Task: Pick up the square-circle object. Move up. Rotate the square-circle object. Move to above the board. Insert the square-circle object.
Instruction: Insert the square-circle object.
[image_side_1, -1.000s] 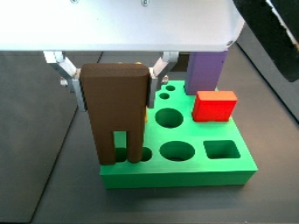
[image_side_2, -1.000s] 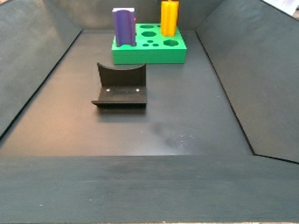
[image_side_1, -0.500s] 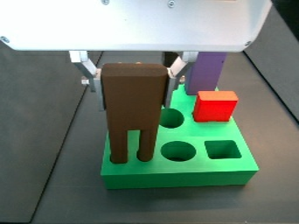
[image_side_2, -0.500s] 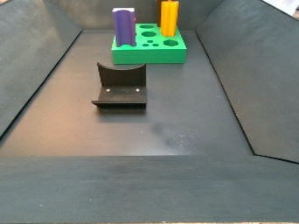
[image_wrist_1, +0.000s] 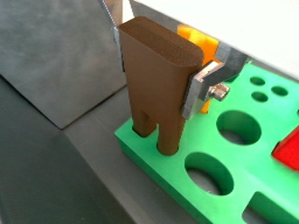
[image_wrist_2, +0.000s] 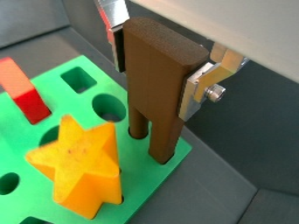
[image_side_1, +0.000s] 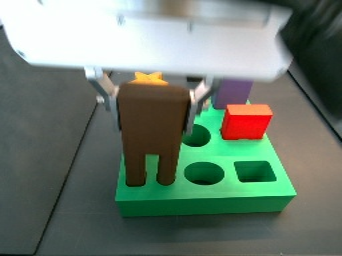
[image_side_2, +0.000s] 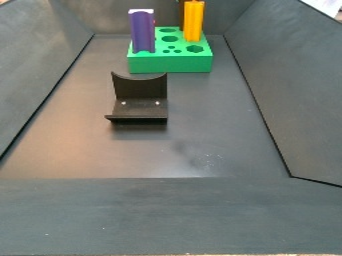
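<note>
The square-circle object (image_wrist_1: 158, 96) (image_wrist_2: 158, 101) (image_side_1: 151, 135) is a dark brown flat piece standing upright on two peg legs. My gripper (image_wrist_1: 160, 70) (image_wrist_2: 158, 70) (image_side_1: 151, 100) is shut on its upper body, with silver fingers (image_wrist_1: 201, 86) (image_wrist_2: 197, 92) pressed on both narrow sides. Its legs end at the top face of the green board (image_wrist_1: 260, 157) (image_wrist_2: 152, 175) (image_side_1: 201, 200) along one edge, and their tips seem sunk into holes there. In a side view the board (image_side_2: 181, 62) lies far back, with no gripper in sight.
On the board stand a yellow star prism (image_wrist_2: 76, 166) (image_wrist_1: 198, 44) (image_side_2: 195, 20), a red block (image_side_1: 245, 120) (image_wrist_2: 24, 92) and a purple block (image_side_1: 238, 92) (image_side_2: 140, 27). Round and square holes (image_side_1: 203, 173) lie open. The fixture (image_side_2: 136, 97) stands mid-floor, within dark sloped walls.
My gripper has shifted right over the board's edge row and come down with the brown piece. Less of its legs shows above the board now.
</note>
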